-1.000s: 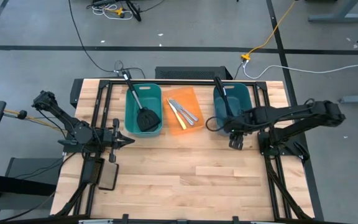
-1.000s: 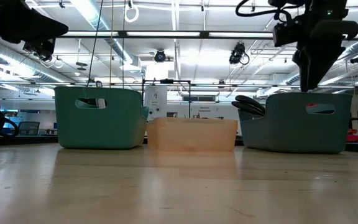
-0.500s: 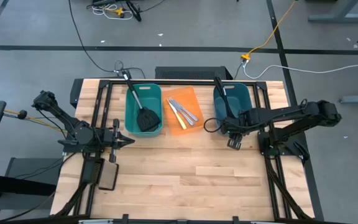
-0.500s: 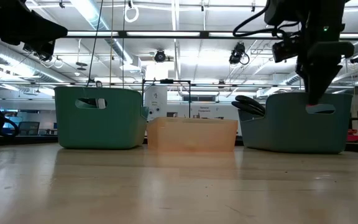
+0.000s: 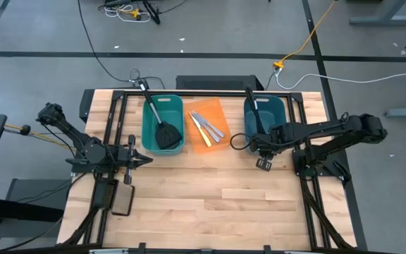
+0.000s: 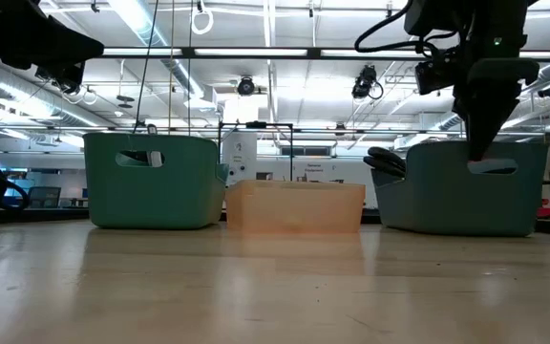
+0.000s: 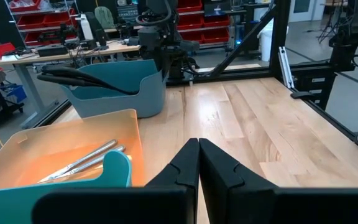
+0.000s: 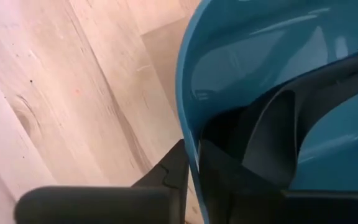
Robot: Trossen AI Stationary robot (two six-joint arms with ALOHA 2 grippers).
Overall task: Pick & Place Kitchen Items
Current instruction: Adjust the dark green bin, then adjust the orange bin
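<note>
We judge the step in hand to be work at the blue bin [image 5: 268, 113], where the right end effector [image 5: 263, 163] hangs over the counter [image 5: 210, 197] at the bin's near wall. To do it well we would keep the wrist clear of the rim, come down straight, and avoid dragging the bin sideways, since a light plastic bin will slide easily on bare wood. In the right wrist view the two dark fingers [image 8: 173, 165] stand close together, straddling or pressing the bin's edge; we think they are pinched on the rim, but that view is too tight for us to be sure, though the gripper is nearly shut. We see nothing else between them. The long black ladles [image 5: 254, 107] lie in the blue bin with handles sticking out over its far rim, and from the left wrist view their handles [image 7: 82, 78] cross the bin's top. The black slotted spatula [image 5: 162, 131] rests in the teal bin [image 5: 162, 123], handle leaning out past the far edge. The table knives [image 5: 208, 127] lie together in the orange bin [image 5: 206, 120] between the two. The left end effector [image 5: 141, 161] waits above the counter just beside the teal bin's near corner, its fingers [image 7: 185, 165] brought fully together and holding nothing.
</note>
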